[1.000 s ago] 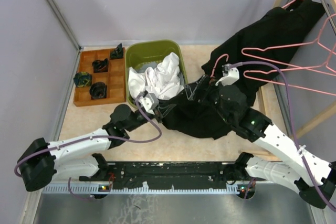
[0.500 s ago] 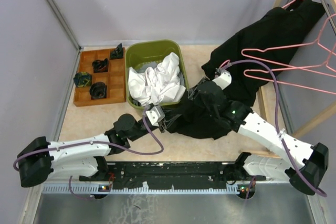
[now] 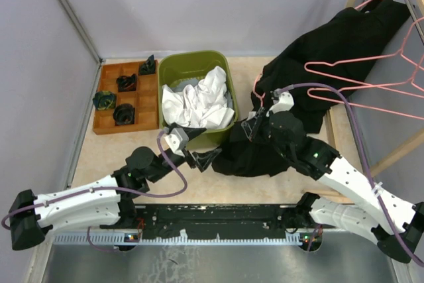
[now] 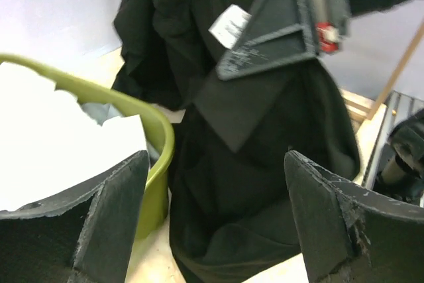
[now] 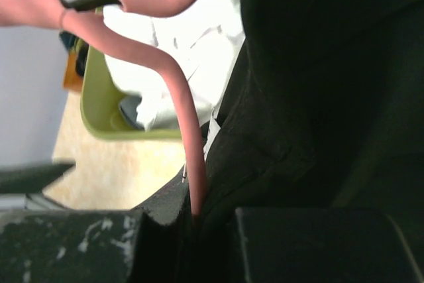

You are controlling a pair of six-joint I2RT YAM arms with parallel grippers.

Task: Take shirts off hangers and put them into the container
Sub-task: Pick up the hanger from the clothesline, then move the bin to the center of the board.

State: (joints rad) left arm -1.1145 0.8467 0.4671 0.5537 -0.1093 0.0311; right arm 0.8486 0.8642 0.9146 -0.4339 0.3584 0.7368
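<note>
Left claw (image 3: pixel 207 144) open — beside container (image 3: pixel 193 54) rim.

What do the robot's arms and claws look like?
The left arm and right arm are white with black joints; a purple cable loops along each. The left claw and right claw are black, each with two flat, scuffed, wedge-shaped fingers.

A fixed top camera looks steeply down from above and behind the arm bases, taking in the whole table, with the container (image 3: pixel 199 56) near 12 o'clock and the black shirt (image 3: pixel 331 44) at 2 o'clock. The left wrist camera sits low and close, facing 2 o'clock between the left gripper (image 4: pixel 215 157) fingers. The right wrist camera, pressed against cloth, faces 10 o'clock. All three share the container's rim and the shirt.
</note>
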